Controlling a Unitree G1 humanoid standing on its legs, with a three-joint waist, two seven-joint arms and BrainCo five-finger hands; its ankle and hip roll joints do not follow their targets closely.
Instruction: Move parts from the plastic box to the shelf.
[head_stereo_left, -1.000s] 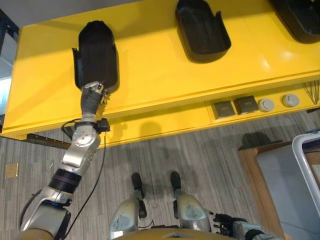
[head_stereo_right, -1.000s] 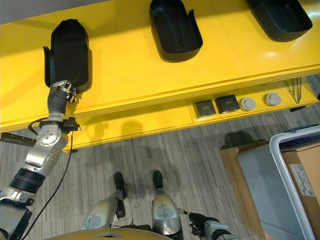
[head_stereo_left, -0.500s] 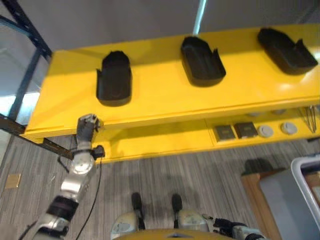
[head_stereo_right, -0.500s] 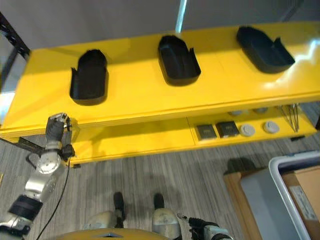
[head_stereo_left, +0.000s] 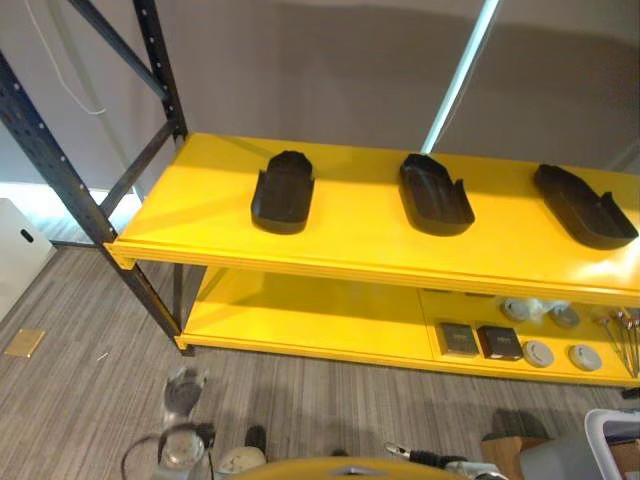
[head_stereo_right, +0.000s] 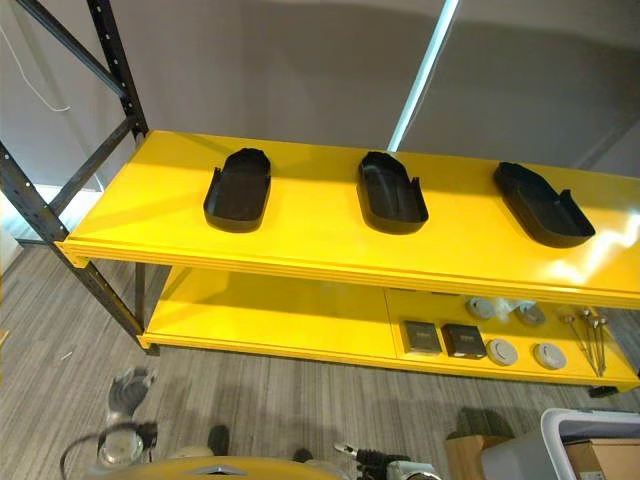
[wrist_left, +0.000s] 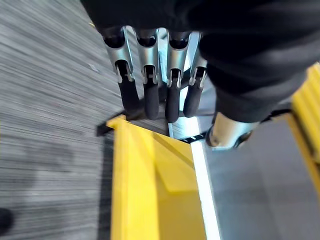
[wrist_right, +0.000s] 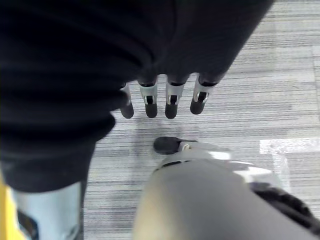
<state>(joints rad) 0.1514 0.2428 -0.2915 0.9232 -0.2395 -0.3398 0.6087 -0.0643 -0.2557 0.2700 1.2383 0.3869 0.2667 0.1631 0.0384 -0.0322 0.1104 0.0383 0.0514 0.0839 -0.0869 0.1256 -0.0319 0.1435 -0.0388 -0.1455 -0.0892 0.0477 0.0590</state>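
Our view has swung up and back: the yellow shelf (head_stereo_right: 330, 250) now carries three black parts (head_stereo_right: 238, 189) in a row. Our left hand (wrist_left: 155, 90) has dropped away, fingers straight and empty; our right hand (wrist_right: 160, 97) hangs relaxed, so the box comes next

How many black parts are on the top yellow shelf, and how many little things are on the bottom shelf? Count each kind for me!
Black parts on the top shelf: 3, left, middle, right
Dark square pieces on the bottom shelf: 2
Round grey discs on the bottom shelf: at least 4
Total: 9, not counting the thin rods, too fine to count
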